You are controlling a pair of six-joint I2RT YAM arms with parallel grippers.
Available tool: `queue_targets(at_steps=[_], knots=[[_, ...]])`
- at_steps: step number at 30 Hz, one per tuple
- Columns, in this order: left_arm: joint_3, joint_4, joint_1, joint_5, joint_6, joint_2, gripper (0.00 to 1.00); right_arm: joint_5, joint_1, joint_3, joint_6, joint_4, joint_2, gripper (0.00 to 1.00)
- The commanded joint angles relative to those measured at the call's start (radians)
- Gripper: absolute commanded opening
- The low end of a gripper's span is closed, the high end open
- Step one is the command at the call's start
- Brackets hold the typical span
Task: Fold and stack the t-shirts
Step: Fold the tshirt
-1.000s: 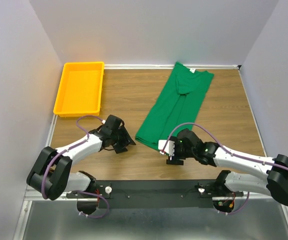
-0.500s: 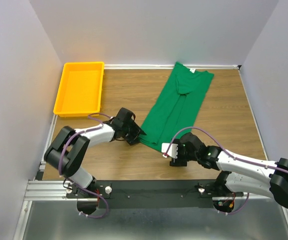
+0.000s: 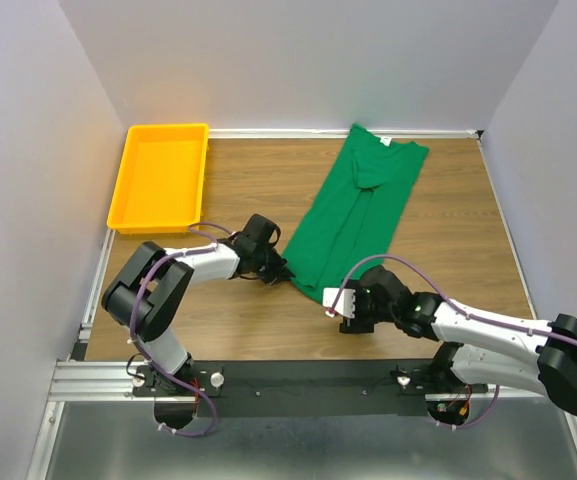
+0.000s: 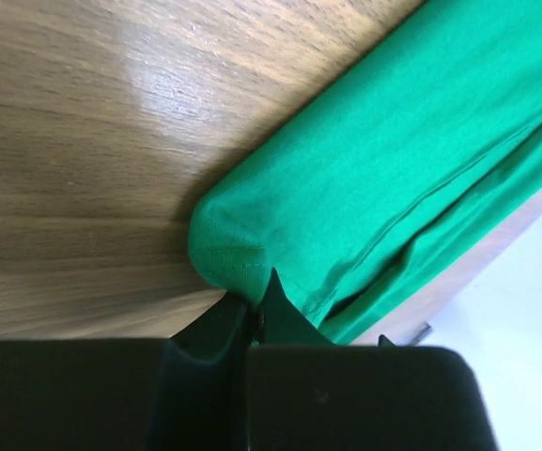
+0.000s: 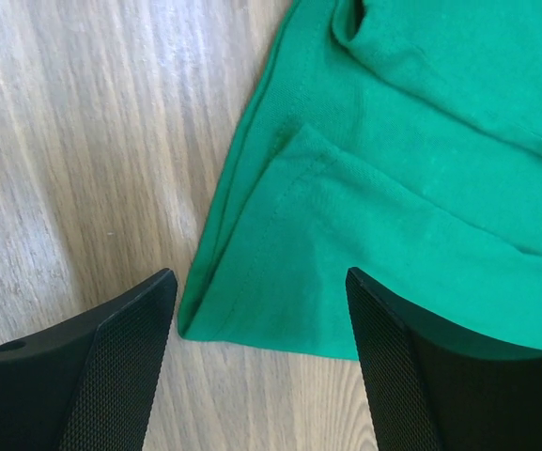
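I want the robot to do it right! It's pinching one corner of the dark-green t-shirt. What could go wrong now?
1. The left gripper is shut on only a tiny pinch of the dark-green cotton t-shirt, so the corner might slip out when lifted.
2. The right gripper is open over a hem corner with stacked layers; it might catch just the top one.

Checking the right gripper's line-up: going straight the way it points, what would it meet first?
Probably the near hem corner of the green t-shirt, lying between the open fingers of the right gripper; the table sits just beneath, though depth is unclear.
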Motion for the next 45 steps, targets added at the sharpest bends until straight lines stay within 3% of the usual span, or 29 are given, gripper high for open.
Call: queue_targets(at_steps=[1, 8, 12, 15, 16, 18, 19, 20, 26, 30, 36, 40, 45], knots=[[-0.004, -0.156, -0.011, -0.142, 0.093, -0.024, 0.00, -0.059, 0.006, 0.002, -0.003, 0.045, 0.031, 0.78], [0.008, -0.162, -0.011, -0.129, 0.141, -0.063, 0.00, -0.027, 0.010, -0.024, 0.019, 0.122, 0.100, 0.73], [-0.036, -0.131, -0.011, -0.103, 0.154, -0.086, 0.00, -0.003, 0.010, -0.039, 0.045, 0.130, 0.109, 0.60], [-0.042, -0.111, -0.011, -0.092, 0.160, -0.092, 0.00, -0.019, 0.010, -0.045, 0.045, 0.102, 0.106, 0.40], [-0.039, -0.110, -0.011, -0.089, 0.168, -0.093, 0.00, -0.029, 0.010, -0.041, 0.045, 0.090, 0.099, 0.25], [-0.021, -0.108, -0.011, -0.084, 0.177, -0.090, 0.00, -0.061, 0.010, -0.015, 0.048, 0.055, 0.091, 0.14], [-0.012, -0.108, -0.011, -0.083, 0.188, -0.093, 0.00, -0.075, 0.010, 0.001, 0.068, 0.046, 0.085, 0.03], [0.013, -0.108, -0.011, -0.081, 0.193, -0.093, 0.00, -0.085, 0.010, 0.016, 0.080, 0.029, 0.077, 0.01], [0.184, -0.126, -0.011, -0.047, 0.255, -0.084, 0.00, -0.110, 0.007, 0.161, 0.245, -0.034, 0.004, 0.01], [0.351, -0.159, -0.011, -0.011, 0.318, 0.014, 0.00, -0.079, -0.034, 0.220, 0.342, -0.048, -0.038, 0.01], [0.667, -0.263, 0.002, -0.012, 0.374, 0.184, 0.00, -0.144, -0.336, 0.269, 0.381, -0.054, 0.002, 0.01], [0.871, -0.318, 0.031, -0.011, 0.400, 0.355, 0.00, -0.220, -0.584, 0.339, 0.330, -0.053, 0.165, 0.01], [1.139, -0.323, 0.068, 0.052, 0.411, 0.531, 0.00, -0.361, -0.746, 0.468, 0.260, -0.056, 0.362, 0.01]])
